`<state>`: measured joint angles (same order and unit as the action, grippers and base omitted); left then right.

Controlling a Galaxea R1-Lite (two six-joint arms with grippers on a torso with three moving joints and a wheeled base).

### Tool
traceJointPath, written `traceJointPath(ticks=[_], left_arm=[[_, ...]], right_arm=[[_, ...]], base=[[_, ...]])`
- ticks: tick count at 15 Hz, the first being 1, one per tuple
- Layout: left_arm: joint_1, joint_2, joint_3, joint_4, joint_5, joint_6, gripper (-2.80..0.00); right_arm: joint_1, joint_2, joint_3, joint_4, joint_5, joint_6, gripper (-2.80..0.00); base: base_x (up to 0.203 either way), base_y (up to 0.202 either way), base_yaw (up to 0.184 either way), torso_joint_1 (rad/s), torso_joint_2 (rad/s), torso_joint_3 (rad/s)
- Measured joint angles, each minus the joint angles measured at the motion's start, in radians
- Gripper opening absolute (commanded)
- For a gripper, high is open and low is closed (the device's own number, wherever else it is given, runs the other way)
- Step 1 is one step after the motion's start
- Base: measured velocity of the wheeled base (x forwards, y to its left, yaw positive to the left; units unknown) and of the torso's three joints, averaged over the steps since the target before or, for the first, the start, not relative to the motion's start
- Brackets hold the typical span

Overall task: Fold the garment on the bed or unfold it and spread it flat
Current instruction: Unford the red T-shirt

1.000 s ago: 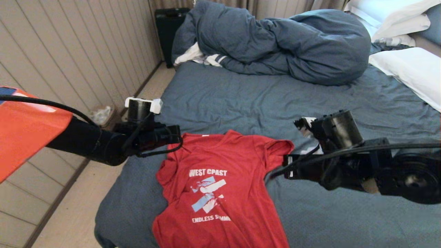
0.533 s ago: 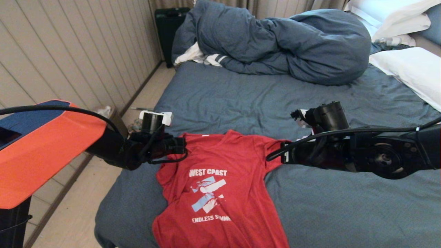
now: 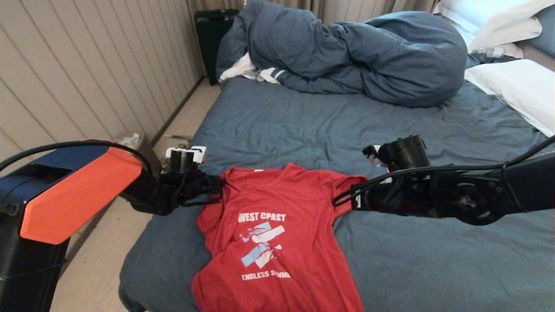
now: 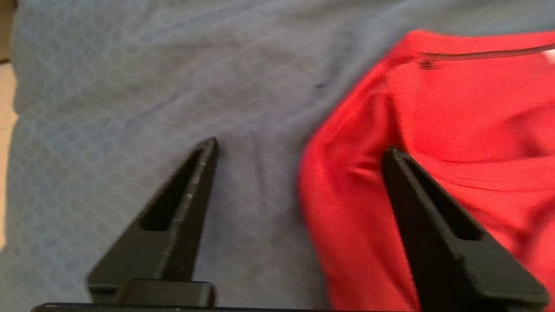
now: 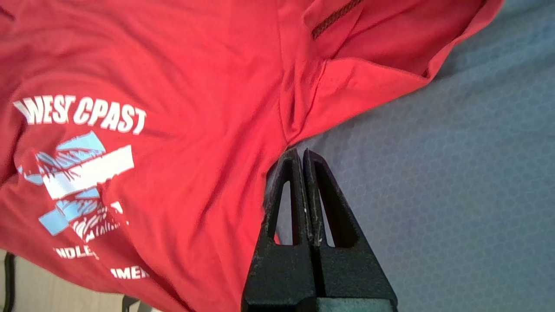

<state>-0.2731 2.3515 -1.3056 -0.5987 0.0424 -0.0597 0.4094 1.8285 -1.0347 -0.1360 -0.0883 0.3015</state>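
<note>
Currently your garment (image 3: pixel 277 234) lies print-up on the bed (image 3: pixel 433 268), near edge, approx 6 o'clock in head view. Left gripper (image 4: pixel 299 151) at 9 o'clock by the sleeve: jaws spread wide, nothing held. Right gripper (image 5: pixel 300 151) at 3 o'clock by the armpit: fingers pressed together, empty.

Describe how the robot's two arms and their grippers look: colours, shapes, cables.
Both arms are black; the left arm grows from a blocky orange-and-navy shell. Black cables loop along both, and each wrist carries a black cylinder with white parts. The left gripper and right gripper have matte black, tapered, wedge-shaped fingers with slot cut-outs.
</note>
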Motion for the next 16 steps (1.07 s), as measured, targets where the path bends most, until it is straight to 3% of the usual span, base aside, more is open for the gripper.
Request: traceJointPath(ticks=[8, 9, 16], left_arm=[[-0.003, 0.021, 0.011, -0.003, -0.003, 0.01, 0.0], [-0.006, 0.023, 0.012, -0.003, -0.002, 0.01, -2.8], [-0.009, 0.04, -0.015, -0.022, 0.003, 0.01, -2.8]], right_arm=[[-0.003, 0.018, 0.0, 0.0, 0.0, 0.006, -2.8], [-0.006, 0.018, 0.0, 0.0, 0.0, 0.006, -2.8], [-0.011, 0.019, -0.002, 0.0, 0.0, 0.005, -2.8]], base=[[0.0, 0.0, 0.0, 0.0, 0.0, 0.0], [0.0, 0.0, 0.0, 0.0, 0.0, 0.0], [0.0, 0.0, 0.0, 0.0, 0.0, 0.0]])
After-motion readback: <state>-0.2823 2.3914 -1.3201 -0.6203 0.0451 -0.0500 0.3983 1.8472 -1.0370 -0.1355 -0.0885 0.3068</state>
